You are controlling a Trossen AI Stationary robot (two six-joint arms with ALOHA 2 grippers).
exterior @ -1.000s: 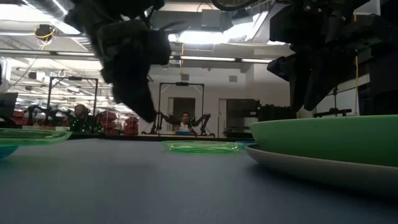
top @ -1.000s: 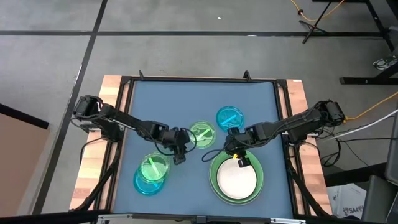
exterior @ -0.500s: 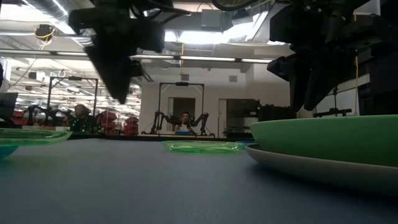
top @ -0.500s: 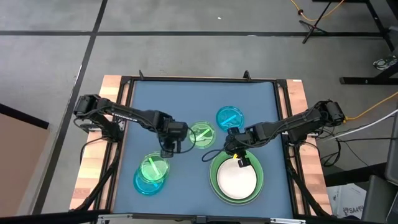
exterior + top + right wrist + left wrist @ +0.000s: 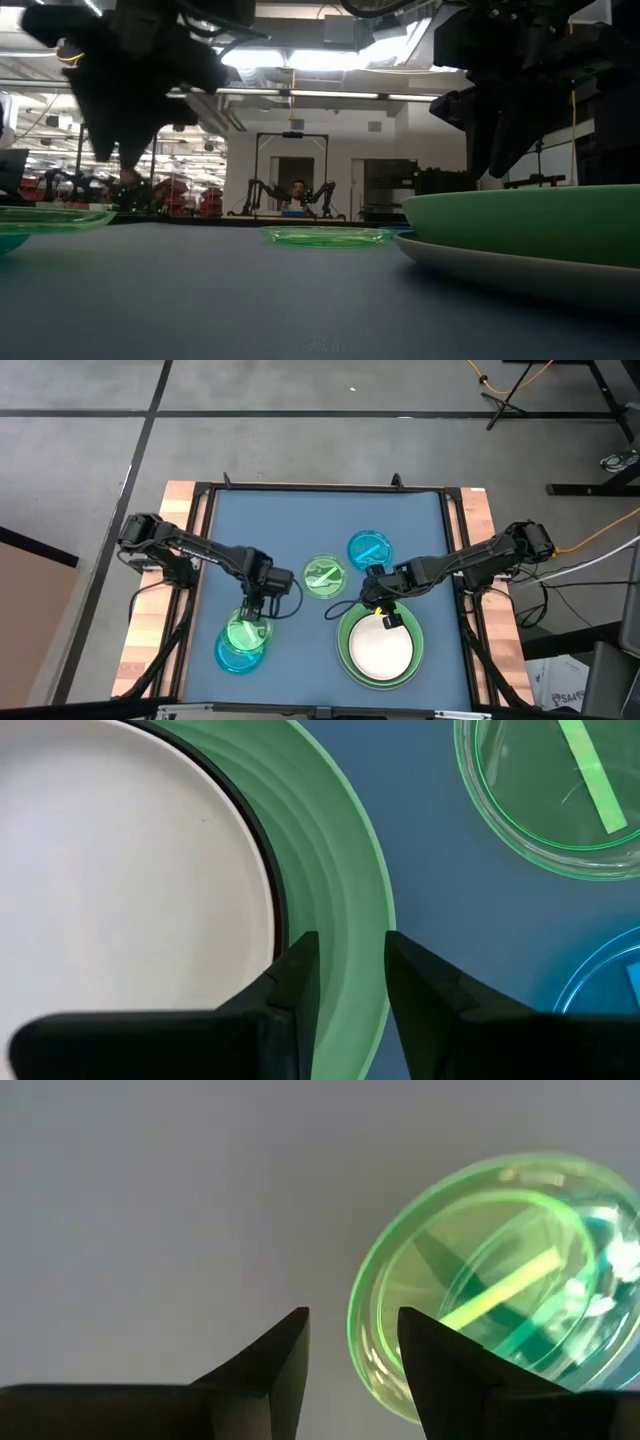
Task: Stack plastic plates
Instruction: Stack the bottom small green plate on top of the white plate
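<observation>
Green small plate [image 5: 480,1290] just beside left end effector [image 5: 352,1342]

You've got a blue table [image 5: 300,520], white plate [image 5: 380,652] on black rim inside light green plate [image 5: 347,645], translucent green plate [image 5: 325,575], translucent blue plate [image 5: 369,549], green-on-blue pair [image 5: 243,640].

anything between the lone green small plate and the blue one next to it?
Nothing. In the high view the small green plate and the small blue plate lie apart, with only bare blue mat between them.
</observation>
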